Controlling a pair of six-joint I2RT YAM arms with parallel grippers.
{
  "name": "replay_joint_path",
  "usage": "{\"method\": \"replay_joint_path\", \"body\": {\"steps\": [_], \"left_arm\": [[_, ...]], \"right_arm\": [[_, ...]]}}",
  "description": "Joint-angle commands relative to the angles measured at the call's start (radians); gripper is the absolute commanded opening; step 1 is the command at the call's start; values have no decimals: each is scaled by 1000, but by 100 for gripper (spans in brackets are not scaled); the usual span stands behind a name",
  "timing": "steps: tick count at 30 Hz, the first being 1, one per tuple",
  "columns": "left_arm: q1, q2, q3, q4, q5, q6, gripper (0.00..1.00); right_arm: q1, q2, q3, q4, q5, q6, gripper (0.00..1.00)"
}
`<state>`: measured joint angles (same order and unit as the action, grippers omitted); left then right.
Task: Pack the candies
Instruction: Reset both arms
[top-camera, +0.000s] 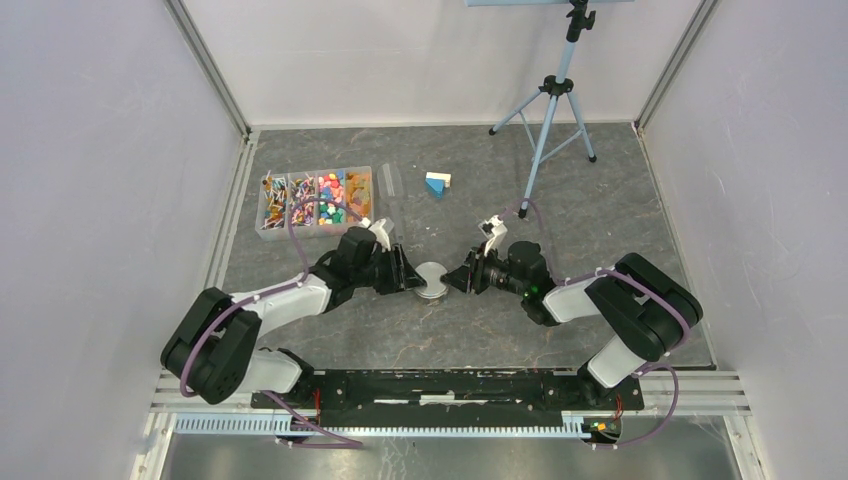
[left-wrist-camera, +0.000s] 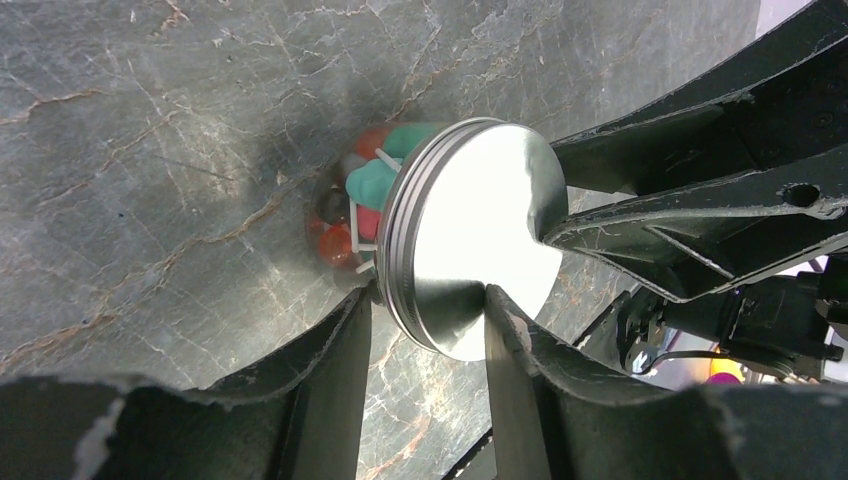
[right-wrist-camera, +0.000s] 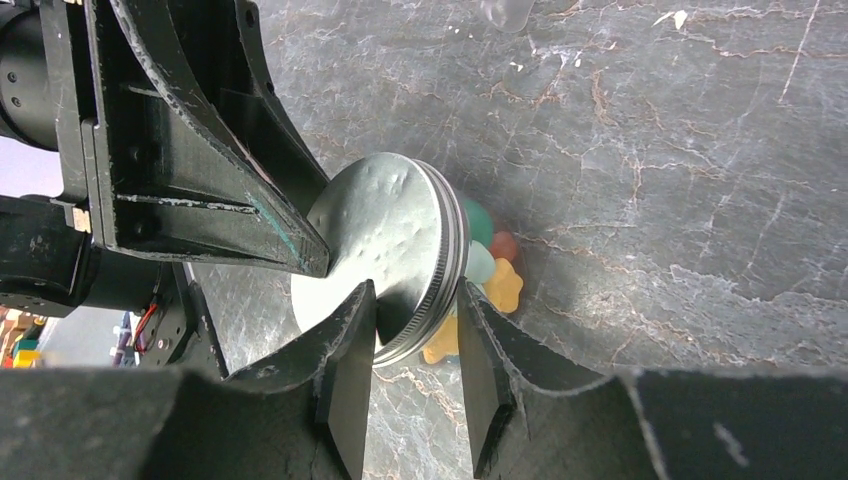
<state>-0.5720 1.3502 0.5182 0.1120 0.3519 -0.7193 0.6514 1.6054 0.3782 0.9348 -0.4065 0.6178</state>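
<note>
Candies (left-wrist-camera: 372, 183), light and loose in jar (left-wrist-camera: 318, 205), judged best held by slippery metal lid (left-wrist-camera: 480, 215), pinched by left tool (left-wrist-camera: 428, 292) and right tool (right-wrist-camera: 416, 290).

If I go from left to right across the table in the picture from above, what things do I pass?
candy tray → left claw → silver-lidded jar → right claw → tripod. I skipped the blue-and-white block, because it sits straight behind the jar.
</note>
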Motion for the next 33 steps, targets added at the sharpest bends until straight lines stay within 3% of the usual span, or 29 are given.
{"method": "replay_joint_path", "body": {"steps": [1,4,8,10,12,17,18,19,27,33], "left_arm": [[-31,88,-47,-156,-71,33,42],[-32,39,3,-193,-74,40,45],[-30,-10,161,-328,-134,91,64],[-28,-17,243,-384,-150,112,71],[-28,-27,323,-439,-163,130,75],[-28,-91,451,-524,-179,161,81],[-29,-111,476,-549,-192,177,94],[-28,-127,498,-575,-202,193,100],[-29,-318,661,-740,-303,334,100],[-29,-536,619,-656,-296,348,100]], "right_arm": [[8,20,-9,-95,17,-32,39],[7,-24,46,-183,18,-66,44],[3,-117,149,-354,55,-139,59],[0,-170,187,-456,85,-179,73],[-5,-229,217,-536,113,-209,98],[-6,-392,295,-753,224,-325,98],[-6,-424,312,-794,241,-351,98],[-5,-453,334,-843,266,-376,98],[-5,-741,412,-1083,505,-476,98],[-5,-936,413,-1155,595,-454,98]]}}
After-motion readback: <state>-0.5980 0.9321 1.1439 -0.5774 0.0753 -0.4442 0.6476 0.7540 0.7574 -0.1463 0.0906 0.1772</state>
